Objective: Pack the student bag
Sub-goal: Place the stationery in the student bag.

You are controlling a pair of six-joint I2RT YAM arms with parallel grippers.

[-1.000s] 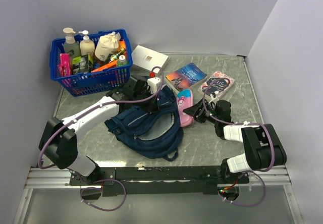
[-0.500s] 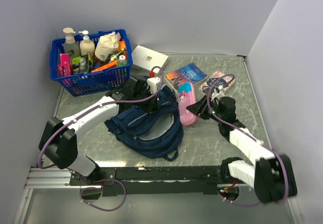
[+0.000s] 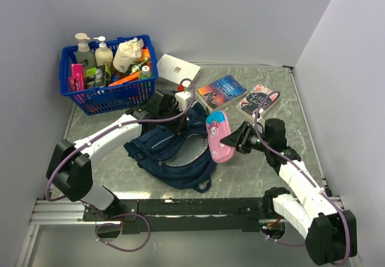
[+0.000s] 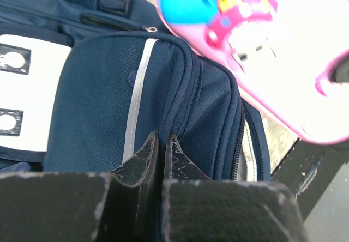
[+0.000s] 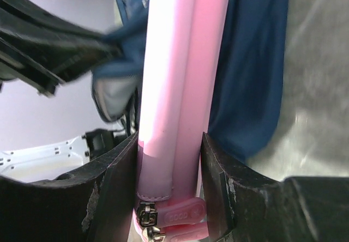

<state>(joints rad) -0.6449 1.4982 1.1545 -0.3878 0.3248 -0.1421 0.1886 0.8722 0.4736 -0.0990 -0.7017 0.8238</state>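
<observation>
While the pink pencil case (image 3: 216, 136) is held above the table, student bag (image 3: 171, 156): navy and crumpled, it lies on the grey marbled table (image 3: 258, 177) in the middle of the surface, just ahead of the arm bases.
Bag detail: the left wrist view gives us the white patch (image 4: 16, 89) and the grey stripe (image 4: 136, 100) running down a front pocket, with zip lines beside it.
Left gripper (image 4: 162, 144): it's down at the bag's far edge, fingers pressed together on a fold of the navy fabric, and that edge stands lifted above the rest of the bag.
Right gripper (image 5: 169, 160): clamped on the pencil case near its zip pull, one finger on each broad side.
Pencil case: pink with a turquoise end and a cartoon print. It is held tilted over the bag's right edge, turquoise end towards the far side, close to the fold the left gripper has raised.
Blue basket (image 3: 102, 101): far left corner, crammed with pump bottles (image 3: 84, 47) and other small packs.
White box (image 3: 176, 68): flat on the table, just right of the basket.
Two books (image 3: 221, 91): lying flat near each other on the far side of the table, beyond the case.
</observation>
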